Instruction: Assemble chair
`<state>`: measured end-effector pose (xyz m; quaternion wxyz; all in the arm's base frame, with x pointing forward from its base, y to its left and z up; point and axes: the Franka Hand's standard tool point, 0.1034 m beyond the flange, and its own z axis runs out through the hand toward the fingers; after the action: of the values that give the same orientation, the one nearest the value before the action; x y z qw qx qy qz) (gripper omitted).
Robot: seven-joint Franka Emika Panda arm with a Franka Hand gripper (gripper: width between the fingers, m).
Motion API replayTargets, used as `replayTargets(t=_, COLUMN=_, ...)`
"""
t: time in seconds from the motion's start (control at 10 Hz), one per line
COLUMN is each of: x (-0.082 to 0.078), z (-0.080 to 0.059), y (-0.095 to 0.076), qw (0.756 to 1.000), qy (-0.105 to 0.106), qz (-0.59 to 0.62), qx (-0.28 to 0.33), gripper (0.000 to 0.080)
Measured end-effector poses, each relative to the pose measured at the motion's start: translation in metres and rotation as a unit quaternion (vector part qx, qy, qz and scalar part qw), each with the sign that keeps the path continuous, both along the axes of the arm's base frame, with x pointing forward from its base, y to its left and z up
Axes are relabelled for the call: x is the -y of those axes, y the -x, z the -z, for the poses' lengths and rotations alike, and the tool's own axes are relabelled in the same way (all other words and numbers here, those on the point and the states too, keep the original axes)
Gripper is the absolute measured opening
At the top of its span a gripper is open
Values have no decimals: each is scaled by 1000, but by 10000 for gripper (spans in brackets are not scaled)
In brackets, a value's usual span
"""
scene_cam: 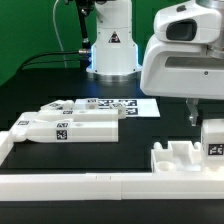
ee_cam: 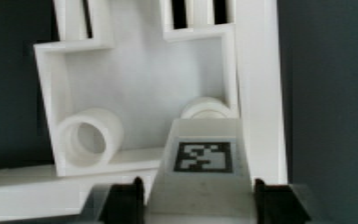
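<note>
Most of the chair lies in loose parts; one block is in the gripper.
The gripper [ee_cam: 197, 196] pinches a small tagged block [ee_cam: 199, 150] by its sides, close against the notched seat slab [ee_cam: 87, 80] at the exterior view's right, just behind the long white rail [scene_cam: 90, 185]. Several tagged bars [scene_cam: 65, 125] lie unjoined on the counter [scene_cam: 35, 82] toward the exterior view's left, near the marker board [scene_cam: 135, 104]. Assembly looks barely begun, with nearly every joint left.
</note>
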<state>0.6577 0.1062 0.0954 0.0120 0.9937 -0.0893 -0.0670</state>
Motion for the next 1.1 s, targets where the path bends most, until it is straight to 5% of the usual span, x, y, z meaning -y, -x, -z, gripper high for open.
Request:
replayTargets(t=0.3, x=-5, z=0, y=-2, qw=981, qy=21, qz=193, qx=21, gripper=286)
replayTargets(t=0.8, x=-30, z=0, y=2, qw=868, qy=8, qz=494, qx=51, gripper=285)
replayTargets(t=1.1, x=-33, z=0, y=5, qw=863, qy=1, qz=502, qx=54, gripper=292)
